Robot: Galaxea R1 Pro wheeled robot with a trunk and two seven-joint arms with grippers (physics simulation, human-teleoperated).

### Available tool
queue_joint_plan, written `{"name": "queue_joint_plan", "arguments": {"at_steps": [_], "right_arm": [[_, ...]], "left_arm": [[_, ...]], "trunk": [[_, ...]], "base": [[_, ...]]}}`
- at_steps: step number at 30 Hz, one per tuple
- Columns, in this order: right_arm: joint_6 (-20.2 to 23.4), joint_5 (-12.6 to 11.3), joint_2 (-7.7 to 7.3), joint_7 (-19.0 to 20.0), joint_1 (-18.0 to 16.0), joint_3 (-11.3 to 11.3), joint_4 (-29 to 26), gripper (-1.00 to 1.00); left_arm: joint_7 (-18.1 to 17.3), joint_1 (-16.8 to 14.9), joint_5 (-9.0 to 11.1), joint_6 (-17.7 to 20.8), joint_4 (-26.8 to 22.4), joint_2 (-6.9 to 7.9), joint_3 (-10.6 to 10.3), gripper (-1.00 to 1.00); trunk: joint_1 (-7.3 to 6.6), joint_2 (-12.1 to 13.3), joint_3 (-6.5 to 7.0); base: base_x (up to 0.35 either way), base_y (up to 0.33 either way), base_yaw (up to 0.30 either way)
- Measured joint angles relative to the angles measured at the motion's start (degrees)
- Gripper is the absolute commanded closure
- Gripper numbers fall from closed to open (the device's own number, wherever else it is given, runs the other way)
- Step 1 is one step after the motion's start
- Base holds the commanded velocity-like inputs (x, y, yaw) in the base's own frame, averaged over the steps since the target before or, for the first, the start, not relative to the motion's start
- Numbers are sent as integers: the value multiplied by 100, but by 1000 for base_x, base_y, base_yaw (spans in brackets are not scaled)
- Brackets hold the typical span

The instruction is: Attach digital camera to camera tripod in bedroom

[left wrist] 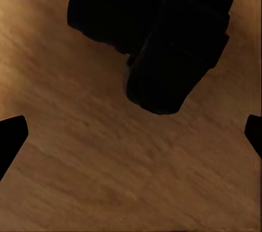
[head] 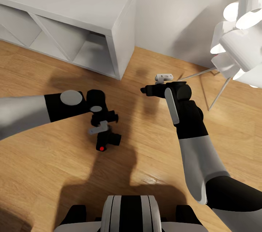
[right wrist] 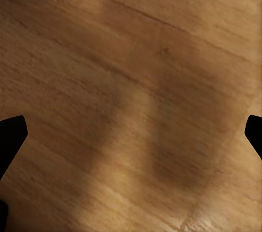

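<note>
Black digital camera (head: 107, 141) on wood floor (head: 43, 159) (red button up), left hand (head: 103, 123) open above.

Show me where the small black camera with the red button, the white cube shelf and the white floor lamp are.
Small matte-black digital camera (head: 106, 142): head view, on its body above the red button.
White cube shelf (head: 125, 24): head view, on its end panel.
White floor lamp (head: 238, 48): head view, on a shade.

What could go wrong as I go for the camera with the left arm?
1. The camera lies on its side on the floor, off-centre between the open left jaws in the wrist view; a straight descent may nudge it away.
2. The left gripper hides the top end of the camera from the head, so alignment is hard to judge there.
3. The lamp legs stand near the right gripper; a wide swing might hit them.
</note>
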Motion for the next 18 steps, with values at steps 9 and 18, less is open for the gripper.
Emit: {"name": "queue_joint_plan", "arguments": {"at_steps": [9,18], "right_arm": [[0,0,0,-2,0,0,0,-100],[0,0,0,0,0,0,0,-100]], "left_arm": [[-38,-16,-656,-568,322,-217,-161,-100],[1,-24,-1335,-930,670,-421,-233,-100]], "trunk": [[0,0,0],[0,0,0]], "base": [[0,0,0],[0,0,0]]}}
